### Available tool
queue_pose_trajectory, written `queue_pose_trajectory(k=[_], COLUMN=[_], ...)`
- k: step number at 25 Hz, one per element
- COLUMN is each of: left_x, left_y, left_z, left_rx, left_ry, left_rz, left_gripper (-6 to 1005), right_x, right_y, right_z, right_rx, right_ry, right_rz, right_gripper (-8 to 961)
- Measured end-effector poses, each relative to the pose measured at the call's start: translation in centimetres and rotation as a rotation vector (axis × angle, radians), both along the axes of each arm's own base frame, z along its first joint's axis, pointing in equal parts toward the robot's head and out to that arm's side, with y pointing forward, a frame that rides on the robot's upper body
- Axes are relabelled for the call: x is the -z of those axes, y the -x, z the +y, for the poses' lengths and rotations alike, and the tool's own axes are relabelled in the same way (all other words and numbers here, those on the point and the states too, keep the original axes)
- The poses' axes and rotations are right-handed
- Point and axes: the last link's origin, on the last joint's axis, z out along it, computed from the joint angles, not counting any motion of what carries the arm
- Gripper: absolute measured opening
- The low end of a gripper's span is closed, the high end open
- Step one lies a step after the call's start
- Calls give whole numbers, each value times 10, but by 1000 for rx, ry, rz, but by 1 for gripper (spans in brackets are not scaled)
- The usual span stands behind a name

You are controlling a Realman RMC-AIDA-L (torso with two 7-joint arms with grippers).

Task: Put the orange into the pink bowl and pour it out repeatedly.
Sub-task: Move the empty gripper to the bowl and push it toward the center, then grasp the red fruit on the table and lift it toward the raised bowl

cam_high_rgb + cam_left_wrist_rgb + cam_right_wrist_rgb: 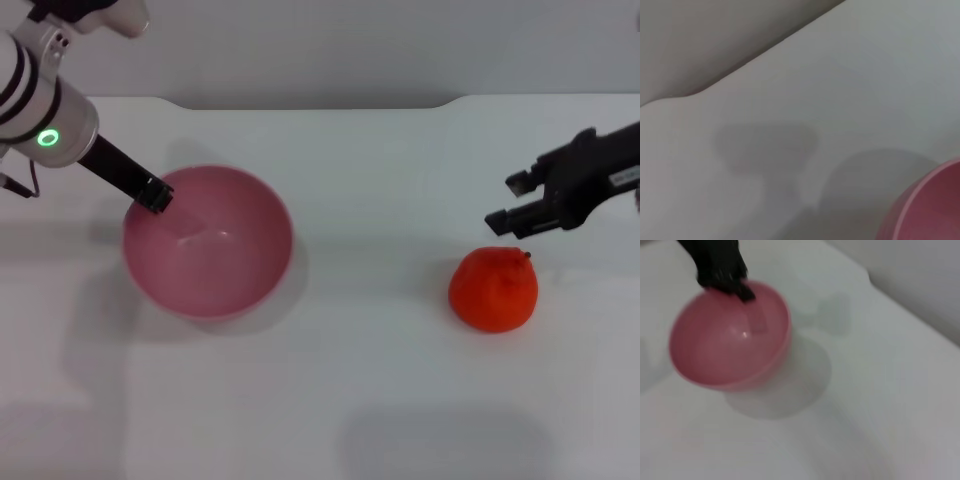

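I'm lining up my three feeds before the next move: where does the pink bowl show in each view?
Head view: pink bowl left of centre held above the white table, left gripper at its far-left rim.
Left wrist view: only a slice of the bowl's rim in the lower right corner.
Right wrist view: the whole bowl upper left, the left gripper at its rim.
Shared landmark: the table's stepped far edge.

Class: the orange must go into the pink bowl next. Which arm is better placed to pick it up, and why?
The right. Its gripper hovers just beside the orange, while the left gripper is at the pink bowl's rim.
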Motion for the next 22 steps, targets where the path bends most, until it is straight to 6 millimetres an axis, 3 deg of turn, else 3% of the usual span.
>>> queue_pose_trajectory(k=[8, 22], left_x=[-1, 1], left_y=[-15, -28], left_z=[3, 4], left_rx=[24, -10], left_ry=[20, 19], left_rz=[-3, -19], left_gripper=[46, 46], right_x=[17, 42], right_y=[-29, -56], right_z=[7, 11], right_rx=[98, 167], right_ry=[-16, -17], right_rz=[-34, -67], right_gripper=[593, 592])
